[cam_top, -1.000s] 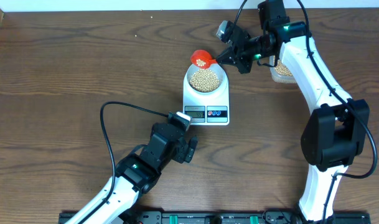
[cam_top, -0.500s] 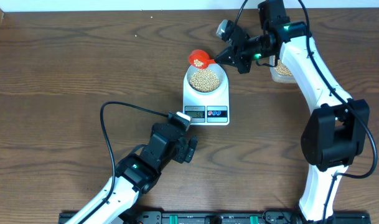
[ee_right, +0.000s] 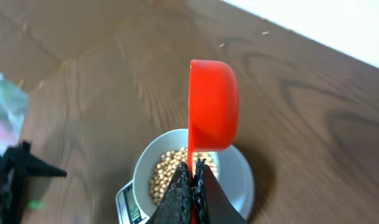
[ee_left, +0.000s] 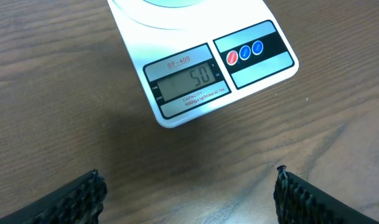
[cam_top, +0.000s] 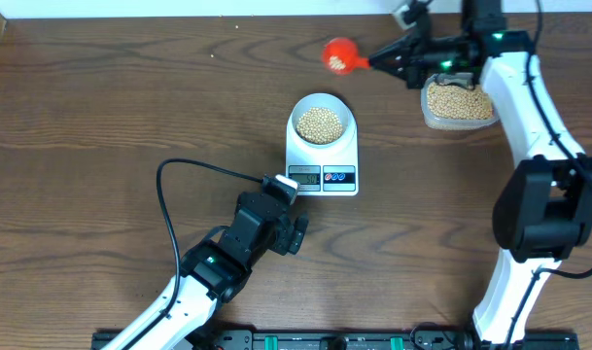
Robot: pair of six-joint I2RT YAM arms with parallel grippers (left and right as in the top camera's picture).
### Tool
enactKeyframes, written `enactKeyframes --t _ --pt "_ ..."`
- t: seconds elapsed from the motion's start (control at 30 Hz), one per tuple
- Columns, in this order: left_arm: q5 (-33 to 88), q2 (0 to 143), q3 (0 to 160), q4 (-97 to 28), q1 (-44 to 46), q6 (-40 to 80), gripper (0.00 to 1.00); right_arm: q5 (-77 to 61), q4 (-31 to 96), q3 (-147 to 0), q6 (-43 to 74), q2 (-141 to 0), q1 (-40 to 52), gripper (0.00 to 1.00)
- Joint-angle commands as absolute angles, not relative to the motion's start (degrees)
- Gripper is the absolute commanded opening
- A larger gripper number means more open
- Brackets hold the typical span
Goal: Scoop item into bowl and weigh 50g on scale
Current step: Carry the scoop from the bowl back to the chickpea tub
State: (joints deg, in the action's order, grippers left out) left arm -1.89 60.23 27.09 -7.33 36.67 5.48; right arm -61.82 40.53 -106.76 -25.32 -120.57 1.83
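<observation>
The white bowl (cam_top: 297,109) stands on the white scale (cam_top: 322,178) and holds tan beans (cam_top: 321,123). In the left wrist view the scale's (ee_left: 201,81) display reads 50. My right gripper (cam_top: 378,61) is shut on the handle of a red scoop (cam_top: 338,54), held in the air beyond the bowl, towards the table's far edge. In the right wrist view the scoop (ee_right: 212,106) shows edge-on above my right gripper (ee_right: 193,168), with the bowl (ee_right: 238,180) and beans (ee_right: 167,171) below. My left gripper (ee_left: 188,186) hangs open over bare wood in front of the scale, holding nothing.
A clear plastic tub (cam_top: 458,102) full of beans sits at the far right, under the right arm. A black cable (cam_top: 193,167) loops over the table left of the left arm. The white wall runs along the table's far edge.
My right gripper has lifted the scoop away from the bowl's far rim and carried it back and to the right. The left arm has not moved.
</observation>
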Motion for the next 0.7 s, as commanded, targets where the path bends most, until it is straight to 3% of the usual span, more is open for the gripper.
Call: enactKeyframes --t 0.0,0.33,0.67 --pt "-3.0 59.9 28.3 -7.5 36.7 4.5 0.89 -64.7 39.7 -107.2 -17.6 -117.6 -1.9 0.01" --pt "-3.0 59.9 28.3 -7.5 36.7 4.5 0.88 -65.1 40.6 -107.2 -4.5 -114.5 -12.6 0.01" --pt "-3.0 59.9 28.3 -7.5 36.7 4.5 0.88 -58.5 51.7 -107.2 -5.4 -114.0 -17.7 0.01"
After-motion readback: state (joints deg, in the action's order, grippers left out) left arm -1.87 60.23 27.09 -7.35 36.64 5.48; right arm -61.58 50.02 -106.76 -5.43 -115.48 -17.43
